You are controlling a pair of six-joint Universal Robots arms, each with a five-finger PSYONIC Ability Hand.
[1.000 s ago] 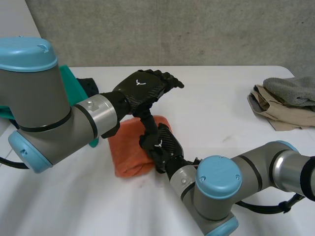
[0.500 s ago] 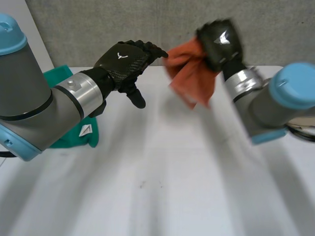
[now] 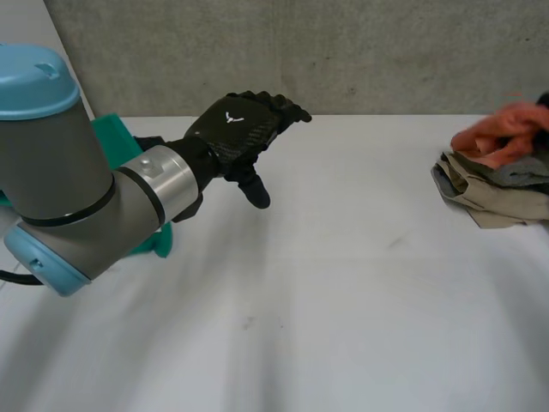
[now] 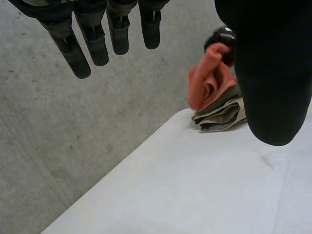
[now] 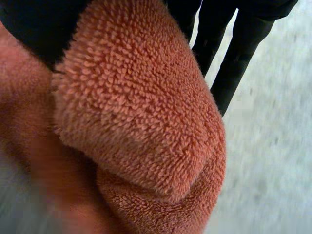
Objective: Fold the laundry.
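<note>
Right hand [image 5: 241, 48] has the orange towel [image 3: 497, 137] pinched btwn thumb and fingers, bunched under the palm; towel's right over the stack of folded clothes [image 3: 493, 197], touching its top as far as we can tell; we reckon it's being stacked w/ the finished pieces, hence the firm grip till it's settled. Left hand [image 3: 236, 133] hovers over the white table [image 3: 343, 283], well apart from the stack, fingers loose & holding nothing; prob. parked there to stay out of the way; teal cloth [image 3: 120, 142], farther again from the stack, looks like next up.
</note>
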